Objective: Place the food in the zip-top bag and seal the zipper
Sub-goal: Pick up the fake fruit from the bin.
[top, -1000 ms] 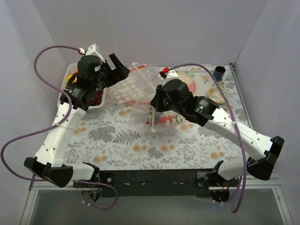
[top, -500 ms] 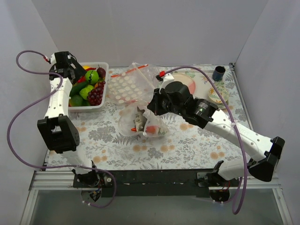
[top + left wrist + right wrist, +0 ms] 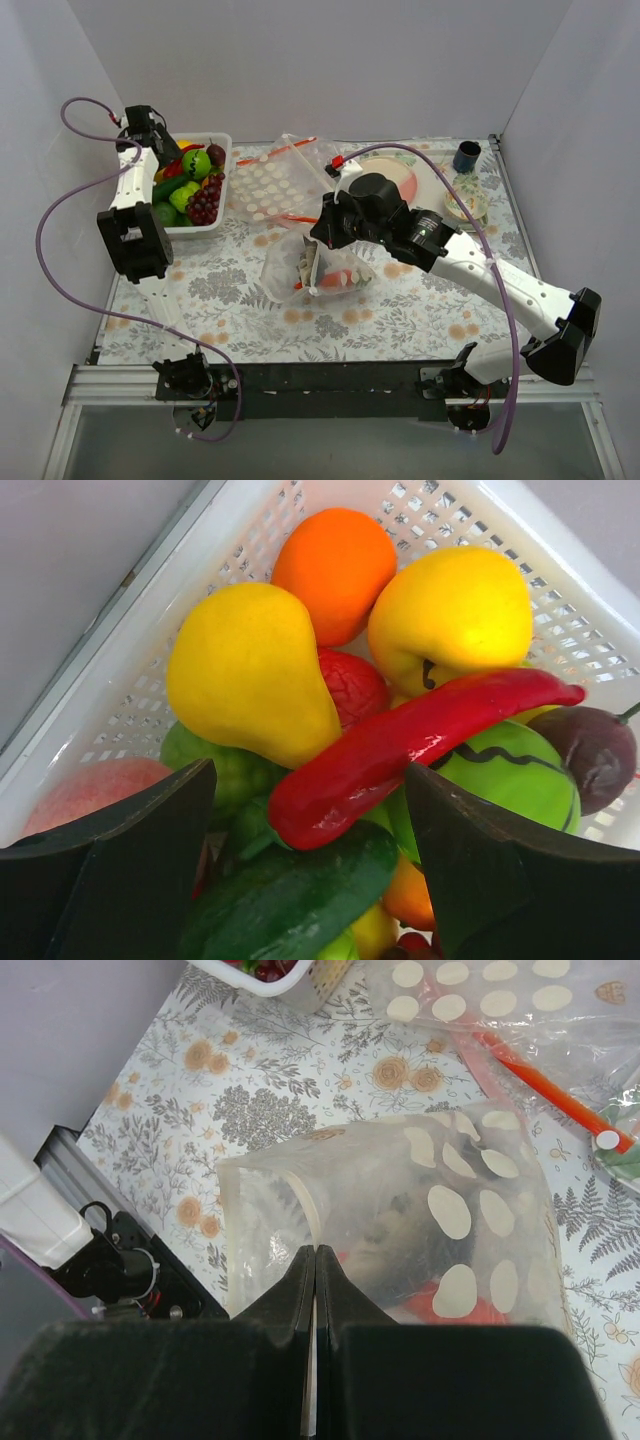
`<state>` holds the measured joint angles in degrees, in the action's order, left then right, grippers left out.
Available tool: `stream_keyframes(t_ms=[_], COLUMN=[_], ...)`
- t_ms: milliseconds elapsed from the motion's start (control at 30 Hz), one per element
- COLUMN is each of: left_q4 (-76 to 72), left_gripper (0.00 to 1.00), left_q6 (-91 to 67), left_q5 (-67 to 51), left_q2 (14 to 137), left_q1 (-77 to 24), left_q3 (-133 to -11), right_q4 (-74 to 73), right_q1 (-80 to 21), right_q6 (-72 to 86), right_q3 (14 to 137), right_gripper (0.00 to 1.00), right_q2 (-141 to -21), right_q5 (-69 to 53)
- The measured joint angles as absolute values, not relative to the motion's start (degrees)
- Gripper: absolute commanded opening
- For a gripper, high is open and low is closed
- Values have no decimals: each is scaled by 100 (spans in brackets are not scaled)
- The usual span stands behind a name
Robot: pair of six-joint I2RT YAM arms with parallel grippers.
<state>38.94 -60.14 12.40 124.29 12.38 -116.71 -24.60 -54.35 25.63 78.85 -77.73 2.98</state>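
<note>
My left gripper (image 3: 160, 150) hangs open over the white basket (image 3: 190, 228) at the back left. In the left wrist view its jaws (image 3: 310, 780) stand wide on either side of a red chilli (image 3: 400, 745) and a green cucumber (image 3: 290, 900), touching neither. A yellow pear (image 3: 250, 670), an orange (image 3: 335, 565) and a yellow apple (image 3: 450, 615) lie behind them. My right gripper (image 3: 322, 240) is shut on the mouth edge of a polka-dot transparent bag (image 3: 335, 270), which holds a grey fish (image 3: 300, 258) and red food (image 3: 450, 1305). The gripper's fingertips (image 3: 315, 1250) pinch its pale rim.
A second dotted bag (image 3: 265, 185) with a red zipper strip (image 3: 540, 1085) lies flat behind the held one. Purple grapes (image 3: 203, 200) fill the basket's right end. A pink plate (image 3: 400, 175), a small plate (image 3: 465, 200) and a dark cup (image 3: 466, 156) stand at the back right.
My left arm swung left to the basket and came down over it. The bag is still held by my right gripper.
</note>
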Motion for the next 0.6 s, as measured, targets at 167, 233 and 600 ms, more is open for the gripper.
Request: stream_keyframes(t_ms=[167, 233, 600], left_q4=[3806, 3782, 3424], left_gripper=[73, 73, 74], left_q6=[-5865, -5837, -5776], left_q5=[1267, 1262, 1149], left_q2=[12431, 12431, 12171], left_q1=[1243, 1243, 1179], left_q3=[-11559, -11544, -10923], right_q4=[-2373, -2370, -2335], right_q1=[-5417, -5406, -5402], right_q6=[2521, 2521, 2523], right_q3=[7885, 7885, 7811], right_gripper=[1, 1, 1], right_q2=[-7848, -7889, -7950], right_q5=[189, 156, 108])
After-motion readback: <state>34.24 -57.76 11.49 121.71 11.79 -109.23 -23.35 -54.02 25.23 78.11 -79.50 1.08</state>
